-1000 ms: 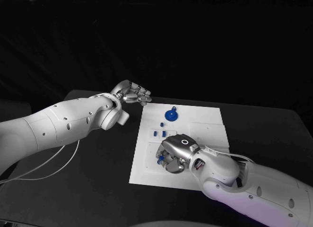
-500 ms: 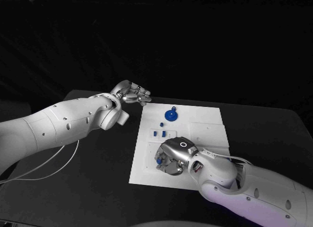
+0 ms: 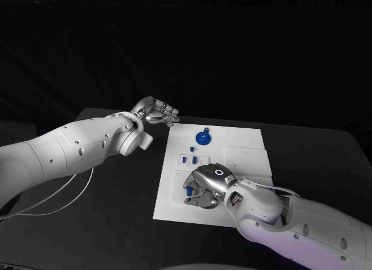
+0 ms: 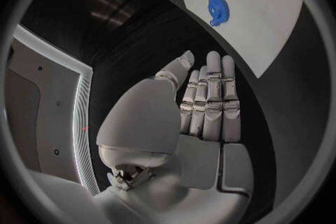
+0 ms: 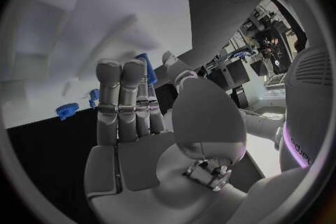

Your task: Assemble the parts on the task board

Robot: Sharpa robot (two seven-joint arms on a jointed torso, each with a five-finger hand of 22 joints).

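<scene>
The white task board [image 3: 239, 139] lies mid-table. A blue gear [image 3: 202, 138] rests near its far edge, with small blue parts [image 3: 189, 160] standing just nearer. My right hand [image 3: 207, 189] is low over the board's near half, and a small blue part [image 3: 189, 189] shows at its fingertips. In the right wrist view that blue part [image 5: 145, 66] stands by the fingertips, with the thumb clear of it [image 5: 122, 95]. My left hand [image 3: 158, 112] hovers off the board's far left corner. Its fingers [image 4: 210, 95] are straight and hold nothing. The gear [image 4: 217, 9] lies beyond them.
The black table [image 3: 113, 191] surrounds the board. A raised white rectangular plate [image 3: 249, 153] sits on the board's right half. A thin white cable [image 3: 64, 197] hangs below my left arm, over the table's left side.
My right hand has slid a little toward the board's near edge, keeping the blue part at its fingertips. The left hand has stayed still.
</scene>
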